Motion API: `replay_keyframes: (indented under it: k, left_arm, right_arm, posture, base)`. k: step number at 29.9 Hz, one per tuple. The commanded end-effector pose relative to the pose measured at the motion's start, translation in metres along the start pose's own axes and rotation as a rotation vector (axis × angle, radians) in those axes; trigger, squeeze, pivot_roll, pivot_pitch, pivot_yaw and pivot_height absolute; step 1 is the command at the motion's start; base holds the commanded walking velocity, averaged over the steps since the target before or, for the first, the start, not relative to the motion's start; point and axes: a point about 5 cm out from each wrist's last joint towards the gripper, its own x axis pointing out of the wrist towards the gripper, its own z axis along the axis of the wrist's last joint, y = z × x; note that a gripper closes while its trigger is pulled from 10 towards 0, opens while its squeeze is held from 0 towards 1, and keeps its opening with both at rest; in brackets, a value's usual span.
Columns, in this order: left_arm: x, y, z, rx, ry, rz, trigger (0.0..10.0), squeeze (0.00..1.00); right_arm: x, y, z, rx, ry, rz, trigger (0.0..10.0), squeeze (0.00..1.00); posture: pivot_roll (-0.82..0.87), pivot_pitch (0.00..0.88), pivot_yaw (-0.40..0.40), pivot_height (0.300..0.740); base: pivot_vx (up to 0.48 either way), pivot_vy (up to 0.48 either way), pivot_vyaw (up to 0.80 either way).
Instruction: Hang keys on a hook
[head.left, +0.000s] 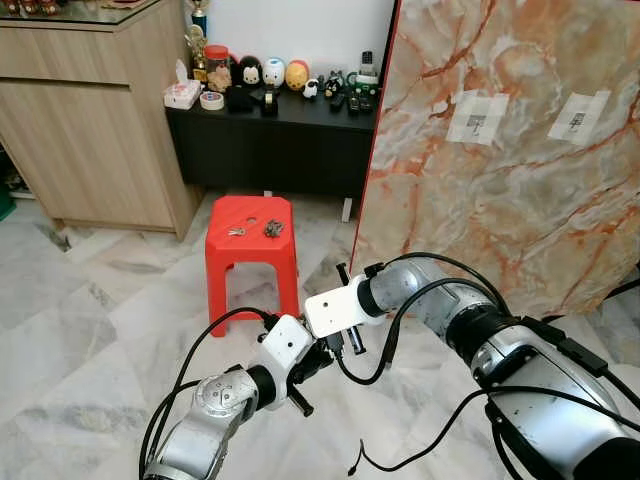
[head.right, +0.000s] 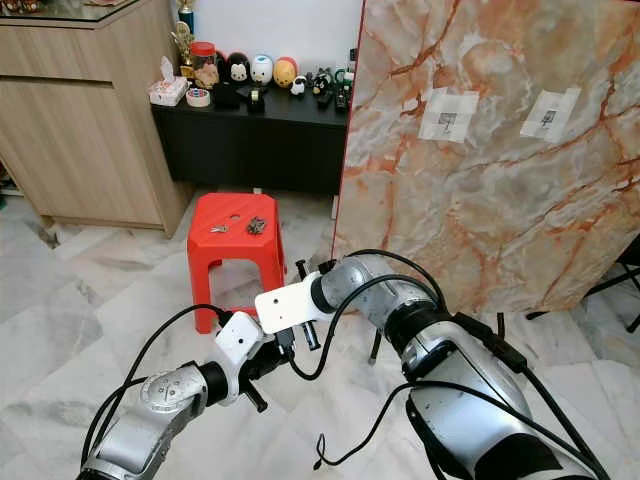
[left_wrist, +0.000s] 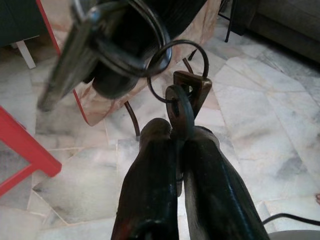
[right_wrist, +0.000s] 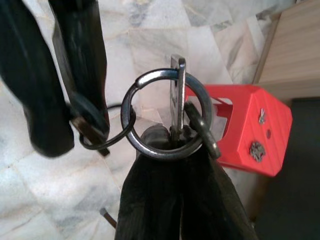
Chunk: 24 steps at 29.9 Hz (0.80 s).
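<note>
High over the floor, in front of me, both grippers meet on one bunch of keys (head.left: 338, 345). In the right wrist view my right gripper (right_wrist: 172, 137) is shut on a key (right_wrist: 177, 95) threaded through the large steel ring (right_wrist: 167, 115). A thinner ring links it to a dark round key head (left_wrist: 192, 90), and my left gripper (left_wrist: 175, 137) is shut on that. Up on the marble board (head.left: 500, 200) at the right, two hooks (head.left: 478, 118) (head.left: 577, 115) sit on white patches, well above the grippers.
A red plastic stool (head.left: 250, 255) stands ahead with a small key (head.left: 236, 231) and a dark object (head.left: 273, 228) on top. Behind it is a black sideboard (head.left: 270, 140) with figurines, and a wooden cabinet (head.left: 90, 120) at the left. Cables trail from both arms.
</note>
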Motion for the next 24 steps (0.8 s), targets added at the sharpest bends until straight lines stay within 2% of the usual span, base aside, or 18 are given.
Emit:
replay_keyframes:
  k: [1, 15, 24]
  left_arm:
    - [0.000, -0.001, 0.002, -0.009, -0.011, 0.000, 0.0, 0.00]
    - [-0.005, 0.002, -0.002, 0.000, 0.011, 0.000, 0.0, 0.00]
    - [-0.005, 0.003, -0.002, 0.001, 0.013, 0.001, 0.0, 0.00]
  right_arm:
    - [-0.007, -0.003, -0.007, 0.027, 0.013, -0.020, 0.0, 0.00]
    - [-0.013, 0.003, -0.022, 0.048, 0.074, -0.016, 0.0, 0.00]
    - [-0.014, 0.003, -0.023, 0.049, 0.076, -0.016, 0.0, 0.00]
  posture:
    - [0.10, 0.000, -0.144, 0.728]
    - [0.10, 0.000, -0.139, 0.728]
    - [0.10, 0.000, -0.139, 0.728]
  base:
    - [0.000, 0.000, 0.00]
    - [0.000, 0.000, 0.00]
    - [0.000, 0.000, 0.00]
